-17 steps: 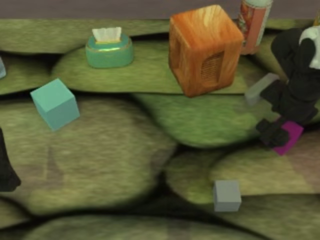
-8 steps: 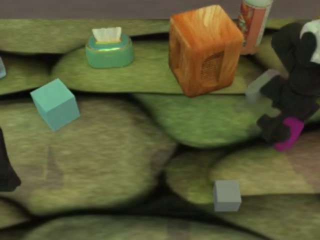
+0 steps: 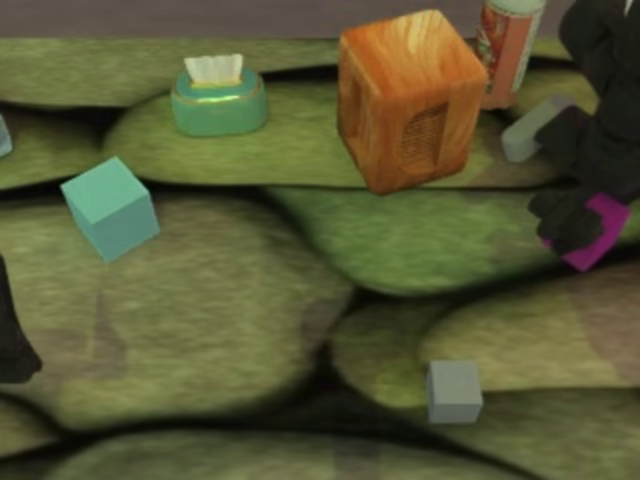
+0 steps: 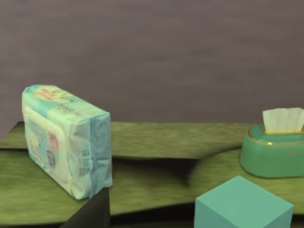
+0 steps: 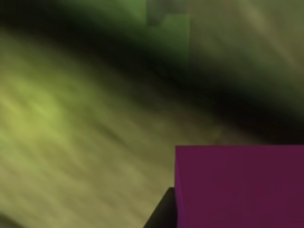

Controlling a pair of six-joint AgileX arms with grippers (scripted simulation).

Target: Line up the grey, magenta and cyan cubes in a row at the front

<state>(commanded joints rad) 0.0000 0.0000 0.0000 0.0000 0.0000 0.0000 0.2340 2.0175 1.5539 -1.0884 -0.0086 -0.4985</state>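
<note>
Magenta cube (image 3: 598, 232): pinched in the right hand (image 3: 575, 228), well right of the orange block (image 3: 412, 98) and a little nearer the front, at the right edge of the surface (image 3: 230, 300). Dark fingers cover its left side in the top view; the rest shows tilted. In the right wrist view the cube (image 5: 240, 186) fills the near corner, with a dark finger (image 5: 161, 213) against its side and blurred green surface beyond. Whether the cube touches the surface, I cannot tell.

Grey cube (image 3: 455, 391): sits flat near the front, forward and slightly right of the block, well apart from the right hand.

Cyan cube (image 3: 110, 208): well left of the block and a little forward of it, turned at an angle. Also seen in the left wrist view (image 4: 242, 207).

Tissue box (image 3: 219, 97): left of the block, at about the same depth, behind the cyan cube. White tissue sticks out of its top.

Can (image 3: 508, 48): upright, just right of and behind the block, partly cut off by the frame.

Left arm (image 3: 12, 340): parked at the left edge, far left of and forward of the block. Its hand is only partly in sight, so spread or pressed together I cannot tell. Its wrist view shows a wipes pack (image 4: 64, 140) standing on edge beside the cyan cube.
</note>
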